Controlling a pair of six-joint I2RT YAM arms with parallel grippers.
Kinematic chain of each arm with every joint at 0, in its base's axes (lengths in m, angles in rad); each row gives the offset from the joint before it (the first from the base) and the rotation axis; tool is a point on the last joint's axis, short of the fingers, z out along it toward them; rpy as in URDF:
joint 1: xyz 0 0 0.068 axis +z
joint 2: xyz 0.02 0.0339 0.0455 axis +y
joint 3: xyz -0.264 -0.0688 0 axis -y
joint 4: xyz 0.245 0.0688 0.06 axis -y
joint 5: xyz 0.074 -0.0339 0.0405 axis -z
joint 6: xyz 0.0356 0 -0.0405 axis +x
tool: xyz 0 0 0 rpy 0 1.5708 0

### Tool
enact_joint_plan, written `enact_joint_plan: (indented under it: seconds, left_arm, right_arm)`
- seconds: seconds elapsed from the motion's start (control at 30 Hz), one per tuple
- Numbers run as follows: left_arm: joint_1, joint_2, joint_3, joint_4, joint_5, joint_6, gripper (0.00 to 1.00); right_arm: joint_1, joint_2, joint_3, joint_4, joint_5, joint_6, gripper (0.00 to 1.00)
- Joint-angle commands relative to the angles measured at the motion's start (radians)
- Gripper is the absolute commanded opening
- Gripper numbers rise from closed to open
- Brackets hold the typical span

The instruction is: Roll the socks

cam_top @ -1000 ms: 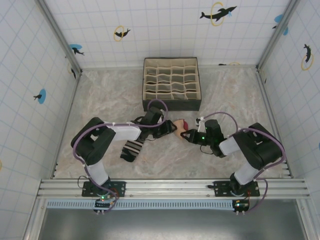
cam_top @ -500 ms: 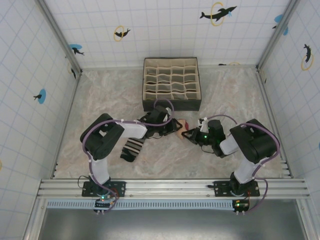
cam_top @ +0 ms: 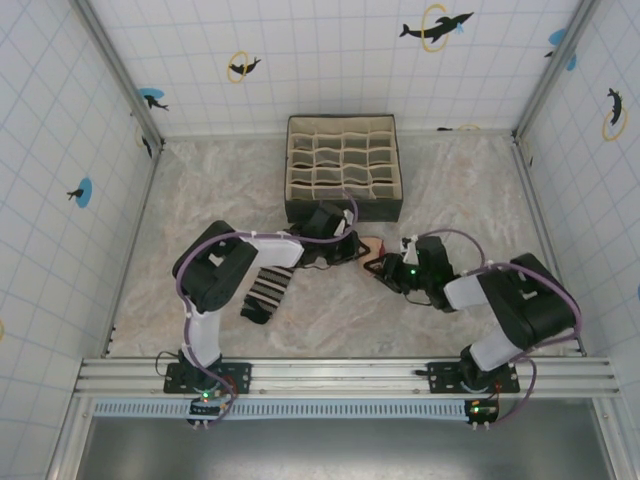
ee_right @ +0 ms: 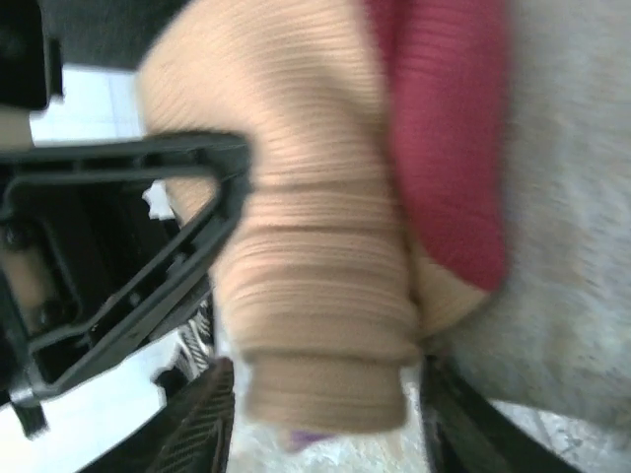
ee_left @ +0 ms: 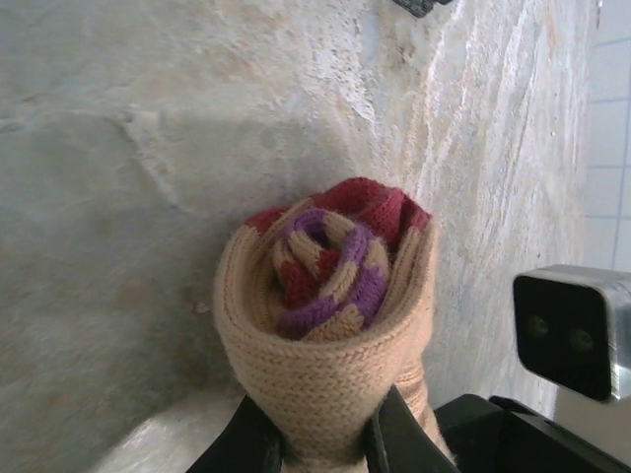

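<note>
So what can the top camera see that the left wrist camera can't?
Top camera: the striped sock lying on the table, the organiser box behind it, and the left arm and right arm meeting in the middle. Left wrist camera: the swirl of red, purple and tan inside the rolled tan sock, with the left jaws pinching its bottom end. Both: that tan sock and the marbled table.

Overhead plus two close wrist views
</note>
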Motion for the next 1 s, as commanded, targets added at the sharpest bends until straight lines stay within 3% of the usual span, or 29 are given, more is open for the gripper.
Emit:
enact_joint_plan:
  seconds: [0.0, 0.1, 0.23, 0.5, 0.9, 0.97]
  left_arm:
    - [-0.008, 0.051, 0.040, -0.194, 0.024, 0.108, 0.00]
    - [-0.007, 0.077, 0.079, -0.259, 0.043, 0.165, 0.00]
    - [-0.006, 0.088, 0.091, -0.296, 0.049, 0.201, 0.00]
    - [-0.005, 0.082, 0.081, -0.286, 0.064, 0.205, 0.00]
    - [0.000, 0.116, 0.069, -0.227, 0.096, 0.167, 0.00]
    - [0.000, 0.121, 0.068, -0.221, 0.098, 0.158, 0.00]
  right_arm:
    - [0.002, -0.093, 0.097, -0.404, 0.115, -0.157, 0.65]
    - [-0.002, -0.127, 0.162, -0.529, 0.183, -0.255, 0.74]
    - [-0.016, -0.089, 0.231, -0.621, 0.208, -0.373, 0.78]
    - [-0.037, 0.048, 0.286, -0.575, 0.133, -0.464, 0.75]
    - [0.011, 0.119, 0.214, -0.468, 0.101, -0.490, 0.50]
    - [0.022, 0.139, 0.203, -0.454, 0.106, -0.482, 0.42]
